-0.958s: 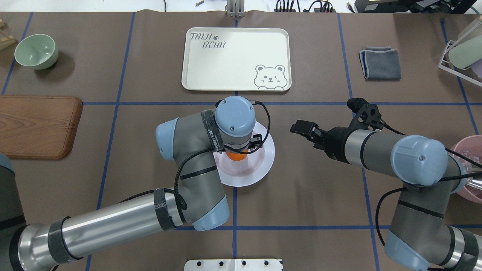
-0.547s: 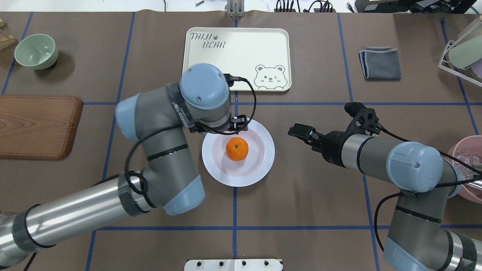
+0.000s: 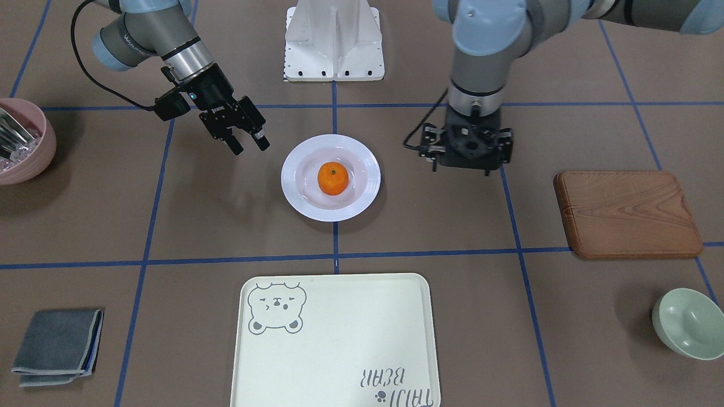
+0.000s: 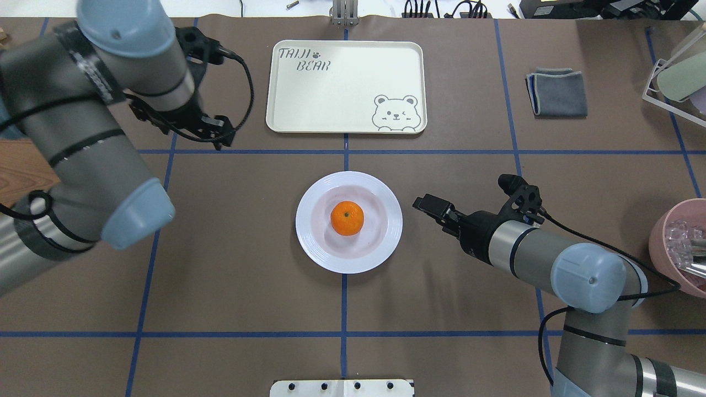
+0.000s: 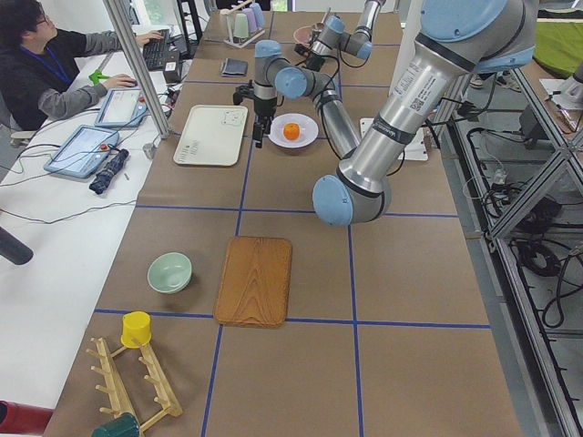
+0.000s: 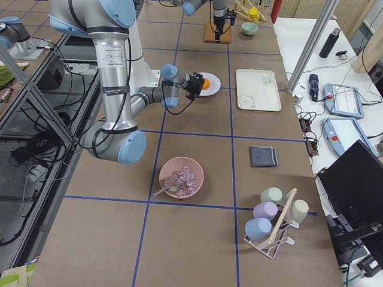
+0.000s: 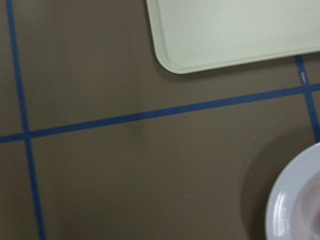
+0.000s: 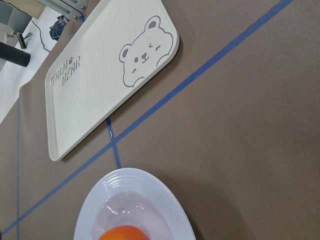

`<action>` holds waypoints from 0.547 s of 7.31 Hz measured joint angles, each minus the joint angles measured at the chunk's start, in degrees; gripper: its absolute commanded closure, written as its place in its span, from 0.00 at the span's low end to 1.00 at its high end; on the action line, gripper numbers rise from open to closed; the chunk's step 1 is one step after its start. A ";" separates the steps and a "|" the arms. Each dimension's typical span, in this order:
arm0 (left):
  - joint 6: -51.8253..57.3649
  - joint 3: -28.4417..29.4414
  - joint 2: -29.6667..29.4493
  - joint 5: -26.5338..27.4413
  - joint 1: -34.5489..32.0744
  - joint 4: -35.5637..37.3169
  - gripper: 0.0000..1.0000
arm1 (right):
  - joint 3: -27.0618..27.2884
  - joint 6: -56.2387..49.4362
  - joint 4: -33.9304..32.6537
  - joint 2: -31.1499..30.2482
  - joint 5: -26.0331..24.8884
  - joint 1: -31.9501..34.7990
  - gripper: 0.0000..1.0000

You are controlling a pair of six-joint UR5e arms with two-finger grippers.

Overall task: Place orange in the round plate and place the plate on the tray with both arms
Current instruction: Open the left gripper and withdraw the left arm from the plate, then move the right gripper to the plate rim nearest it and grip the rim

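At table centre, as I read it from my station:

- Orange [image 4: 347,218]: small, round, bright, dark stem dimple facing up. It sits in the middle of the plate, untouched by either claw.
- Plate [image 4: 348,266]: round, glossy white, deep, with a wide ridged rim. It rests flat on the brown mat over a single blue tape line.
- Tray [image 4: 342,94]: pale cream rectangle with rounded corners, a bear face and "TAIJI BEAR" lettering. It lies on the far side of the plate, apart from it, with only mat and one tape line between them.
- Surroundings, all well apart from the plate: wooden board [image 3: 628,212] and green bowl [image 3: 687,330] on my left; folded grey cloth [image 3: 56,345] and pink bowl [image 3: 22,141] holding clear pieces on my right.
- Right claw [image 3: 250,147]: fingers wide open, holding nothing. It is tilted toward the plate and hangs just beside the rim on the right, near the orange.
- Left claw [image 3: 462,167]: pointing straight down, fingers apart, holding nothing. It is off to the left of the plate, nearer the tray's corner, farther from the orange than the right claw.
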 measured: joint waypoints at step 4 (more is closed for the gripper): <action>33.73 3.97 18.00 -11.61 -25.79 -3.47 0.02 | -1.09 3.37 3.62 0.71 -5.60 -3.90 0.00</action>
